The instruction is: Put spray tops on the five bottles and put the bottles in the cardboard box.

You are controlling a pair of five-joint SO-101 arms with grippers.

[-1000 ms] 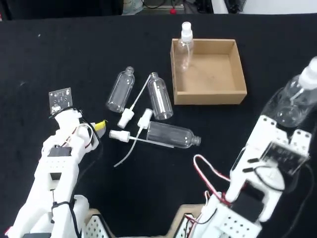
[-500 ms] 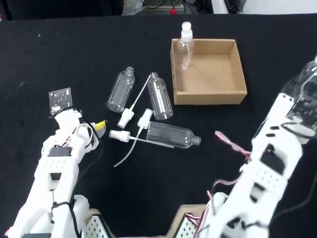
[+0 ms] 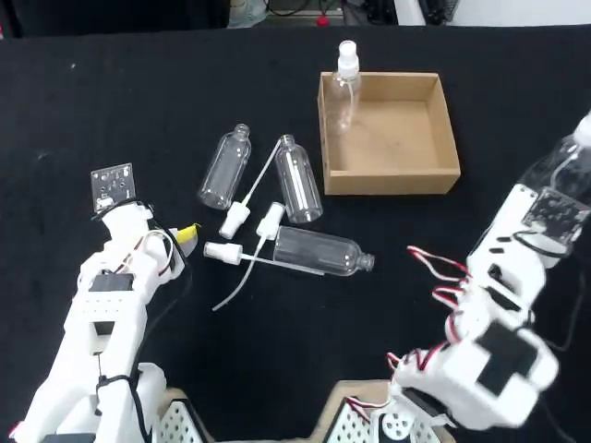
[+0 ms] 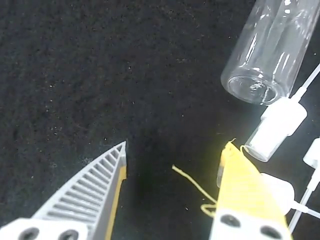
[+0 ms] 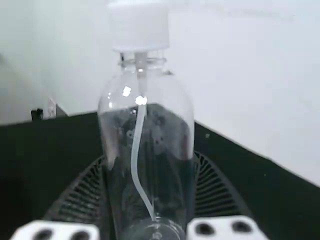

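On black tabletop (image 3: pixel 111 83) — cardboard box (image 3: pixel 392 180), wall (image 5: pixel 240 60) beyond

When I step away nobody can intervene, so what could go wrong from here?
The held bottle in the right end effector could tip over when lowered. The loose spray tops' tubes cross beside the lying bottles; the open left end effector might drag several or set one rolling.
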